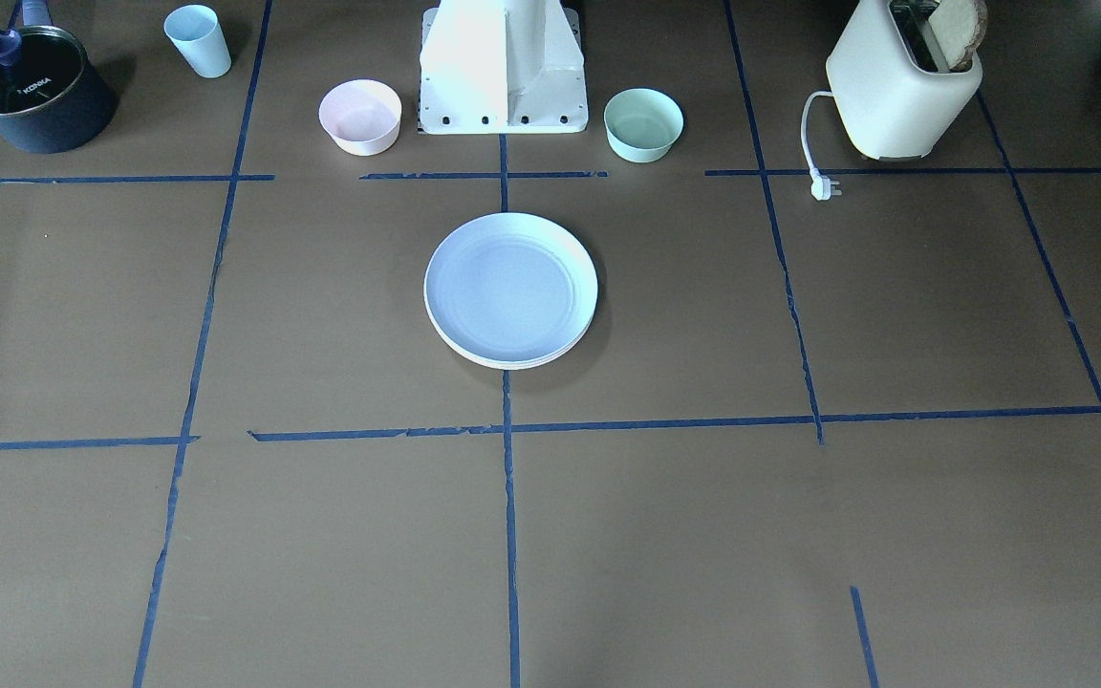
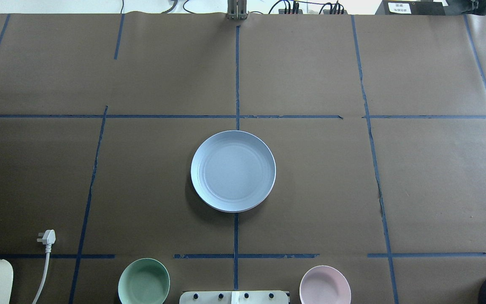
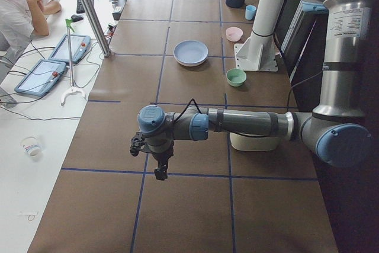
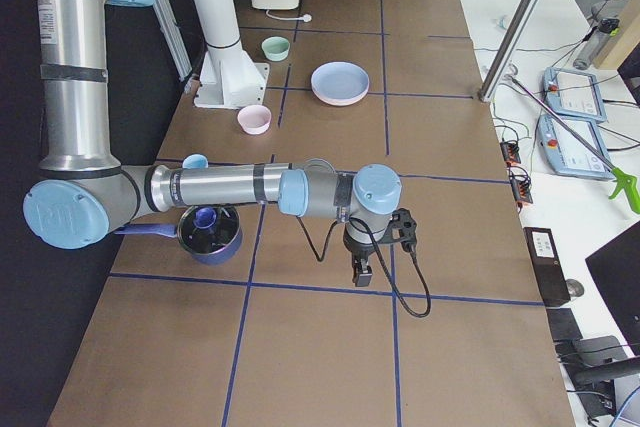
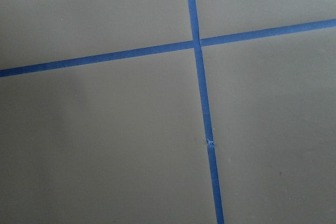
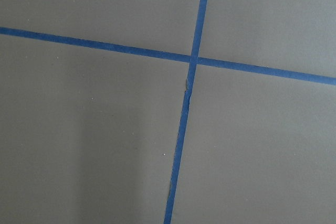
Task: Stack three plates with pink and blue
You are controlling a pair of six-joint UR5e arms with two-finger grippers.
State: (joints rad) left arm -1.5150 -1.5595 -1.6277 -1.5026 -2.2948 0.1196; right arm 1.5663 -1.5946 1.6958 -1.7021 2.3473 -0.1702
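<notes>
The light blue plate lies on top of a stack at the table's middle, also in the overhead view. Pale rims of plates under it show at the stack's edge; I cannot tell their colours. The left gripper shows only in the exterior left view, hanging over the table far from the stack; I cannot tell if it is open or shut. The right gripper shows only in the exterior right view, likewise far from the stack; I cannot tell its state. Both wrist views show only brown paper and blue tape.
A small pink bowl and a mint bowl flank the robot base. A toaster with its loose plug, a dark pot and a blue cup stand along the robot's side. A person sits beside the table.
</notes>
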